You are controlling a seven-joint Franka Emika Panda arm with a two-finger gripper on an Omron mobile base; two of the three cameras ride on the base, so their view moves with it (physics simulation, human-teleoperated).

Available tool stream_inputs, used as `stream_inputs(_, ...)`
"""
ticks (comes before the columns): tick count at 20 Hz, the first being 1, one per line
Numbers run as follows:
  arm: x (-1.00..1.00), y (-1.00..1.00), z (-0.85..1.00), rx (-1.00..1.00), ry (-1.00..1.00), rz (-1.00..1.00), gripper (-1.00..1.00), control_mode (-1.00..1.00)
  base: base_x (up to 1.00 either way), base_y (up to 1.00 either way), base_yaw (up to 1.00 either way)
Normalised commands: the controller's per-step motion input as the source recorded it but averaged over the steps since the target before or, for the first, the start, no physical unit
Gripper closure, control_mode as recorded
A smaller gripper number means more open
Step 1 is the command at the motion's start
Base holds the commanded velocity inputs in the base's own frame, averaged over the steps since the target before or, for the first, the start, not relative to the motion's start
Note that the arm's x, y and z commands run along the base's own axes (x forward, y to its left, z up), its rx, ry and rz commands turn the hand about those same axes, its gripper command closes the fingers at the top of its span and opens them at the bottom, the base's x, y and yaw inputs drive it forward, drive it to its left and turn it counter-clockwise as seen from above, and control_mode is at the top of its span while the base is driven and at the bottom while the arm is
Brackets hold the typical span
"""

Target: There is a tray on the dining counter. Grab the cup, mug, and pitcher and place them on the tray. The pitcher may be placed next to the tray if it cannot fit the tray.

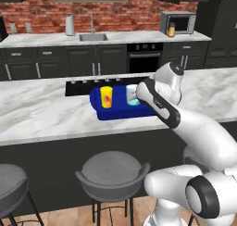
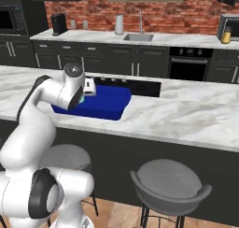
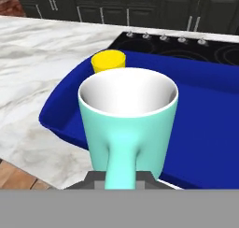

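My gripper point(image 3: 120, 178) is shut on the loop handle of the light teal mug point(image 3: 127, 115), which stands upright over the near part of the deep-blue tray point(image 3: 210, 105). Whether the mug's base touches the tray floor I cannot tell. The yellow cup point(image 3: 108, 61) stands in the tray just behind the mug. From the left base view, the cup point(image 1: 106, 97) is at the tray's point(image 1: 104, 114) left and the mug point(image 1: 131, 96) peeks out beside my forearm. The tray lies on the dining counter point(image 1: 41, 114). The amber pitcher point(image 1: 171, 30) stands by the microwave on the back counter.
A black cooktop point(image 1: 81, 87) is set into the dining counter right behind the tray. Round grey stools point(image 1: 113, 169) stand at the counter's near side. The back wall counter carries a sink point(image 1: 93, 36), a paper roll point(image 1: 70, 25) and a microwave point(image 1: 178, 22).
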Motion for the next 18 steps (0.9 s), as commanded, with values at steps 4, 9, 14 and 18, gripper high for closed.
stream_inputs(4,0.34,0.01,-0.13,0.00,0.00,0.00,1.00,-1.00,0.00,0.00,0.00)
stream_inputs(9,0.29,0.00,-0.19,0.00,0.01,0.00,1.00,-1.00,0.00,0.00,0.00)
stream_inputs(14,0.22,0.01,-0.14,0.00,0.01,0.00,1.00,-1.00,0.00,0.00,0.00)
stream_inputs(18,0.27,0.03,-0.12,0.00,0.00,0.00,1.00,-1.00,0.00,0.00,0.00)
